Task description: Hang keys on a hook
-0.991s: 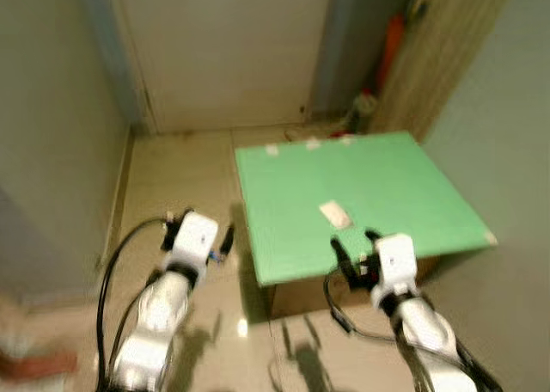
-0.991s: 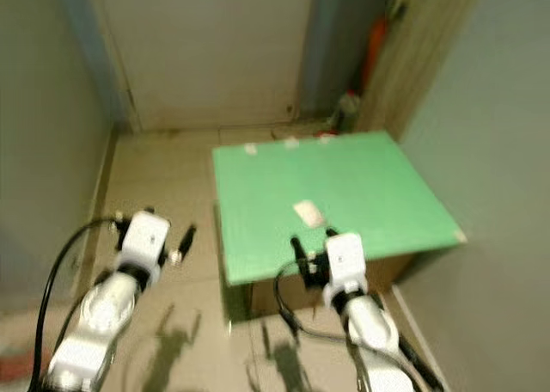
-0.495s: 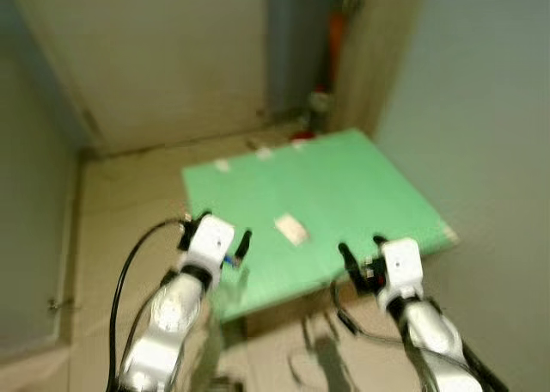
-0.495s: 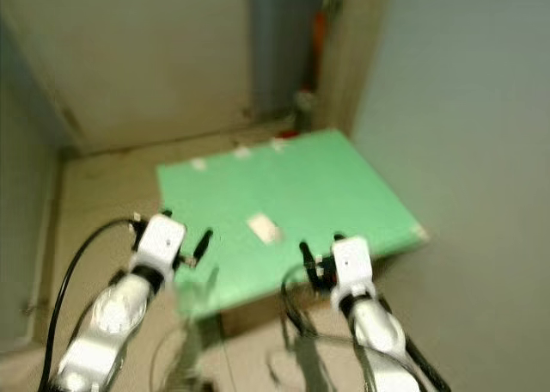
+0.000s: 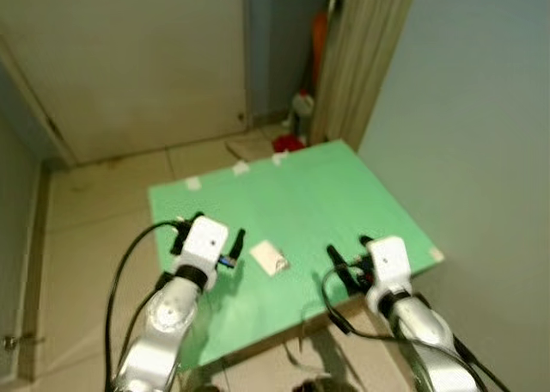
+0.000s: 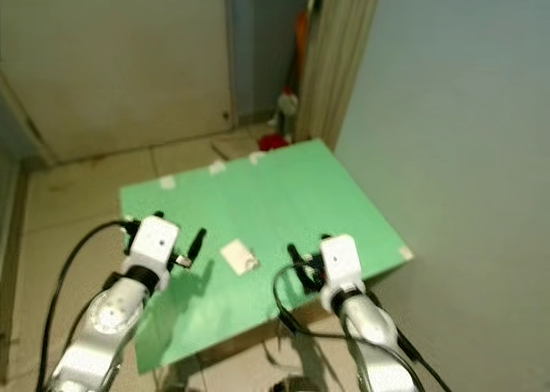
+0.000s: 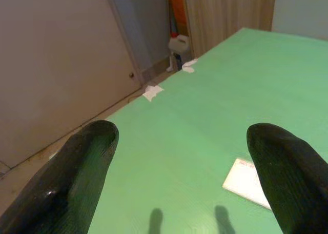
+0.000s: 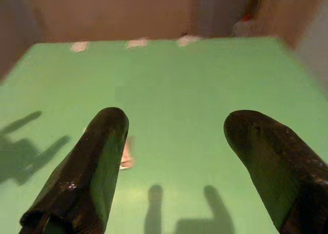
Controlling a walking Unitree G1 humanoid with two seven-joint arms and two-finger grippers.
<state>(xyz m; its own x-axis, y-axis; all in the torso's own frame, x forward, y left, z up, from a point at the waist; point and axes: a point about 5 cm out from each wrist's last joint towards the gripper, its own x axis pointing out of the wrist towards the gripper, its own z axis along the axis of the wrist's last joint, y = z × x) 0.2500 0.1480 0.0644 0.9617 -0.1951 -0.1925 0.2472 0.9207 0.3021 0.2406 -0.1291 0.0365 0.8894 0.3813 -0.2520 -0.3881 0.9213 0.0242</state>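
Left eye view has both my arms raised over a green counter (image 5: 344,194) that stands on a tiled floor (image 5: 94,211) near a pale door (image 5: 129,57). My left gripper (image 5: 219,250) hovers above the counter's near left part, fingers (image 7: 77,177) released and spread, grasping nothing. My right gripper (image 5: 348,259) hangs over the near edge, fingers (image 8: 97,162) likewise parted and empty. Between the two, a small white card-like item (image 5: 269,257) lies flat on the green top; I cannot tell whether it is the keys. White tape tabs (image 5: 193,184) mark the far edge.
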